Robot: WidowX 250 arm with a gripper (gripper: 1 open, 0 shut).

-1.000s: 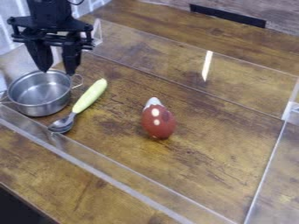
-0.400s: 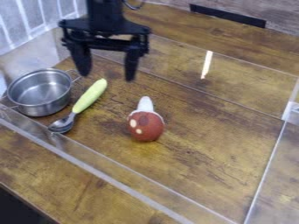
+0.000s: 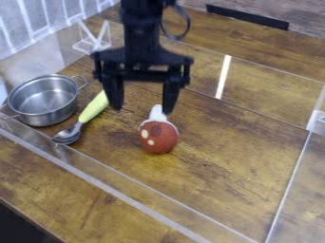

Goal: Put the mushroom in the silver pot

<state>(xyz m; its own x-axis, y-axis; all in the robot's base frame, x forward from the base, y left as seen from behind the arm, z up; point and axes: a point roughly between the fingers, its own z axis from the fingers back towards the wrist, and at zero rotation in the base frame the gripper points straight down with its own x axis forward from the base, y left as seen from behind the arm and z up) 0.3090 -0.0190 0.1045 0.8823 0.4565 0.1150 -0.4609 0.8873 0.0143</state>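
The mushroom (image 3: 158,136) lies on its side on the wooden table, red-brown cap toward the camera and white stem pointing away. My gripper (image 3: 143,96) hangs just above and behind it, pointing down, open wide with its two black fingers (image 3: 113,94) on either side of the stem end. Nothing is between them. The silver pot (image 3: 44,99) stands empty at the left, well apart from the mushroom.
A metal spoon with a yellow-green handle (image 3: 84,114) lies between the pot and the mushroom. Clear plastic walls (image 3: 229,71) border the work area at the back, right and front.
The gripper has travelled from above the pot rightward to over the mushroom and opened wider. The mushroom shifted a little further left.
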